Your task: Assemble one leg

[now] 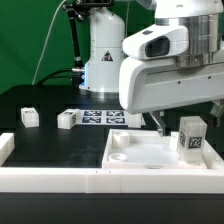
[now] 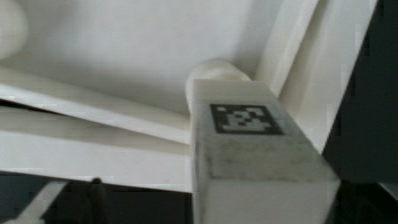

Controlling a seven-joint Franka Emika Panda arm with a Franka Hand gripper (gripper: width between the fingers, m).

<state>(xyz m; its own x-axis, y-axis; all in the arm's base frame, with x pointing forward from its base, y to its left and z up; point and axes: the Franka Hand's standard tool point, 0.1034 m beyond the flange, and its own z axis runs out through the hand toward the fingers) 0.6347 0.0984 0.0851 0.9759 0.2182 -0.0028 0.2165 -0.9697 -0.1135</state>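
— Entry one, the tool: what was recorded?

— Gripper [image 1: 180, 118], one, on a bulky white hand that filled the exterior view from twelve to three o'clock. One dark finger [image 1: 160, 122] showed below the hand; the other showed in part at the right edge. It was wide open and held nothing; whether it touched anything could not be told.

— Entry two, the task's piece?

— Leg [image 1: 192, 138], one, a white oblong block, upright, with its tag facing the camera. It stood near the first finger, at that finger's three o'clock, directly under the hand. In the wrist view the same leg [image 2: 249, 140] filled the near middle, tag face toward the lens, and ran out of frame toward the camera.

— What lay beneath it?

— Flat white square piece [image 1: 140, 155] with a raised rim, at five o'clock of the exterior view. The leg stood over its edge on the exterior view's right. Whether the two touched could not be told.

— Remaining stock?

— One loose leg [image 1: 28, 117] and a second loose leg [image 1: 67, 119], at nine o'clock, well apart from the gripper. Marker board [image 1: 100, 117], at three o'clock of the second.
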